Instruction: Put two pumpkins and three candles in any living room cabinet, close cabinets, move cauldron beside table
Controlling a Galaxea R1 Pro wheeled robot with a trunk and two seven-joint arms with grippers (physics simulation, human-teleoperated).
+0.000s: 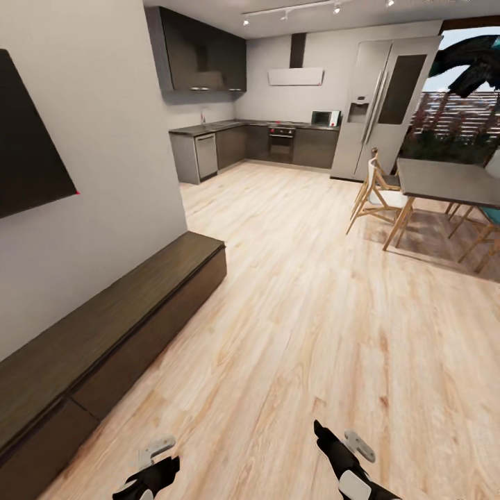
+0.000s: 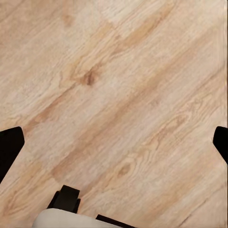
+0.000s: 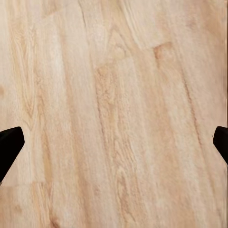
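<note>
- Your cabinet (image 1: 118, 326) runs along the left wall, its fronts flush and closed, top bare.
- Above it a dark panel (image 1: 28, 139) hangs on that wall.
- Your left hand (image 1: 149, 479) sits low over the floor (image 1: 292, 333) near the cabinet's near end; in the wrist view (image 2: 114, 142) its fingertips (image 2: 9, 145) stand far apart, spread, with nothing between them but planks.
- Your right hand (image 1: 337, 451) hangs over bare floor; its wrist view (image 3: 114, 142) shows the fingertips (image 3: 9, 142) spread wide too.
- Far ahead lies the kitchen (image 1: 257, 142) with a fridge (image 1: 378, 104); a dining table (image 1: 451, 182) with chairs (image 1: 375, 194) stands right.
</note>
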